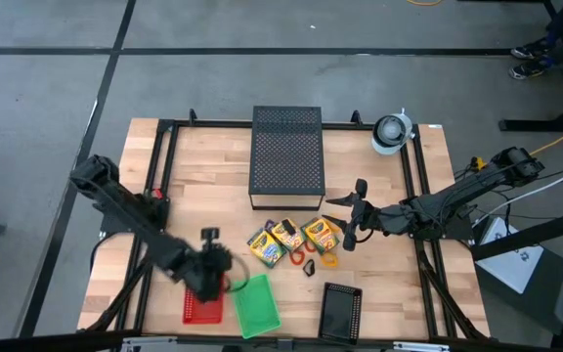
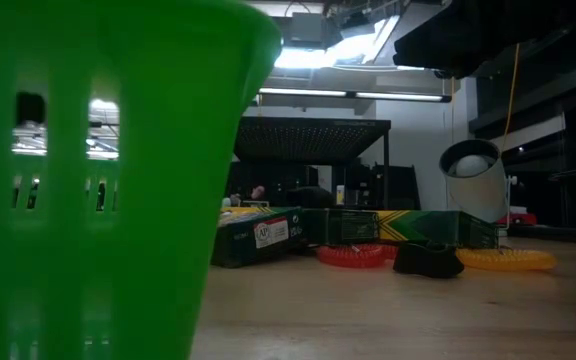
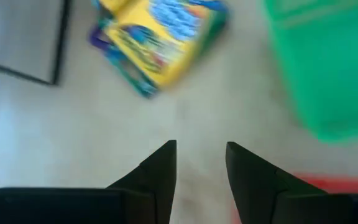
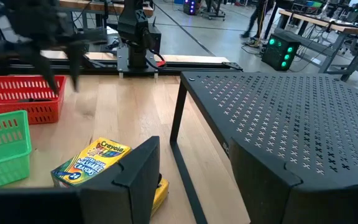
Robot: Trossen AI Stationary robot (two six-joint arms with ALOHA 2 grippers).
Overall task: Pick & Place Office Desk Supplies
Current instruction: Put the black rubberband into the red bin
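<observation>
Three yellow-and-green crayon boxes [image 1: 287,238] lie flat on the table just in front of the black perforated box [image 1: 286,156]. Beside them lie a red ring [image 1: 297,256], an orange ring [image 1: 328,259] and a small black clip [image 1: 309,266]. My left gripper [image 3: 201,148] hangs open above bare table just behind the red basket [image 1: 201,308] and the green basket [image 1: 255,305], with nothing between its fingers; a crayon box [image 3: 157,40] lies ahead of it. My right gripper [image 1: 353,213] stands open and holds nothing, off the table just right of the crayon boxes.
A black mesh tray [image 1: 340,311] sits near the front edge, right of the green basket. A white roll [image 1: 391,132] stands at the far right corner. The green basket [image 2: 98,180] fills the left of the low view. Black frame rails run along the table's sides.
</observation>
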